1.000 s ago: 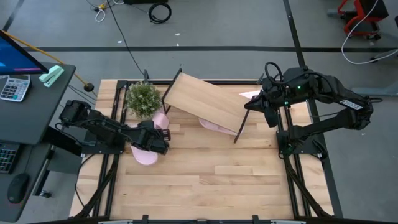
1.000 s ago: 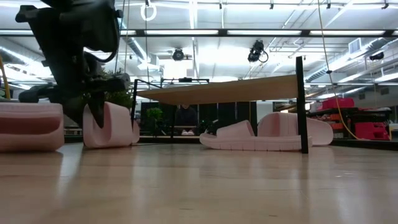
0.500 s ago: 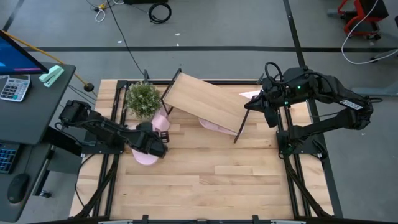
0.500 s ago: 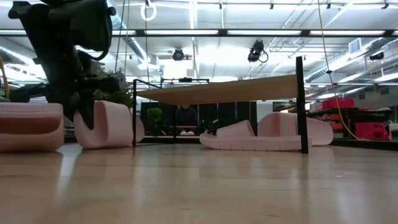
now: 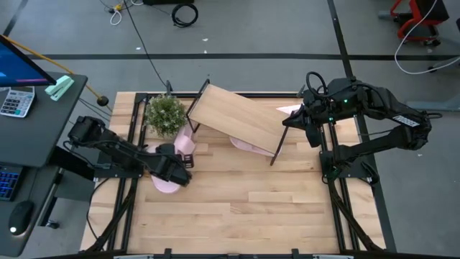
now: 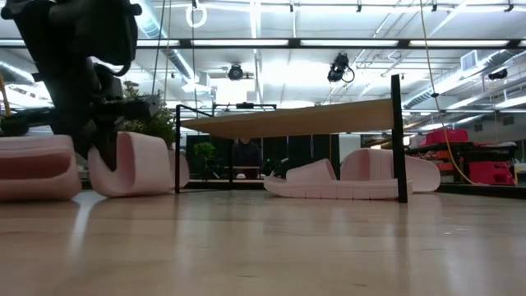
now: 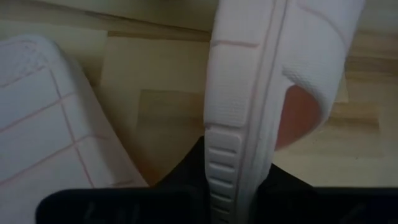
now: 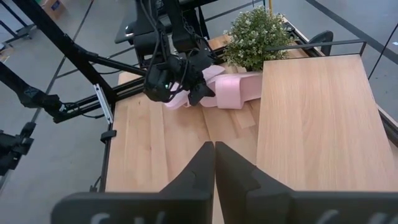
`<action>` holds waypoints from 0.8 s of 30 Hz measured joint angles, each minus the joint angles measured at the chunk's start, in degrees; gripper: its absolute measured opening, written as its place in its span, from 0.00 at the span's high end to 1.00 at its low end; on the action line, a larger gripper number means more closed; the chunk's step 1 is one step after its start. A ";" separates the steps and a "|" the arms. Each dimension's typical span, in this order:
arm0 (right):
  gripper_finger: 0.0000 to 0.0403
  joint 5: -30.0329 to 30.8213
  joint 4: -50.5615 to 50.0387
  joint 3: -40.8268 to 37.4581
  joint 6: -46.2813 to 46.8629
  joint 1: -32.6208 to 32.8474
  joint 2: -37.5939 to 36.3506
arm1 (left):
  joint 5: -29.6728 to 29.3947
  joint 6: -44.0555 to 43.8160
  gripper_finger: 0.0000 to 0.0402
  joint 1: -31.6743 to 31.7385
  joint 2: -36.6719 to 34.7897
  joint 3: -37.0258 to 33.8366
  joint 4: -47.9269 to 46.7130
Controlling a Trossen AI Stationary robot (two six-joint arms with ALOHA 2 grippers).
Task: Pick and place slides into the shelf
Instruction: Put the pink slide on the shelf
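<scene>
Butcher-block planks of the worktable [image 5: 237, 208] carry everything we work with, and the shelf [image 5: 236, 119], a slanted light-wood board on thin black legs, stands toward the far edge beside a small potted plant [image 5: 165, 113]. Our left gripper [image 5: 177, 162] is low over the table near that plant, its fingers closed on the edge of a pink slide [image 6: 130, 164], which the low view shows tipped up on its side; we judge this grip on the sole's rim gives a firm hold on chunky foam and lets the slide be carried clear of its neighbour. A second slide [image 6: 37, 167] lies flat just beside it. Two more slides [image 6: 349, 178] rest on the table under the board, not on it, so by our reading none has yet been shelved. Our right gripper [image 8: 214, 163] waits above the shelf's right end with its fingers pressed together and holding nothing, likely parked there to keep out of the left arm's way. Lifting the held slide onto the tilted board seems the next need.
</scene>
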 joint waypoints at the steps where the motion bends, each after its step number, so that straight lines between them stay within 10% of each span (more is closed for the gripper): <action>1: 0.96 0.00 0.00 0.00 -0.01 0.00 0.00 | 0.10 -0.95 0.89 -0.54 0.00 0.04 -0.55; 24: 0.97 0.00 0.00 0.00 -0.43 -0.01 0.00 | 8.33 -10.09 0.90 -13.78 0.02 6.39 -14.54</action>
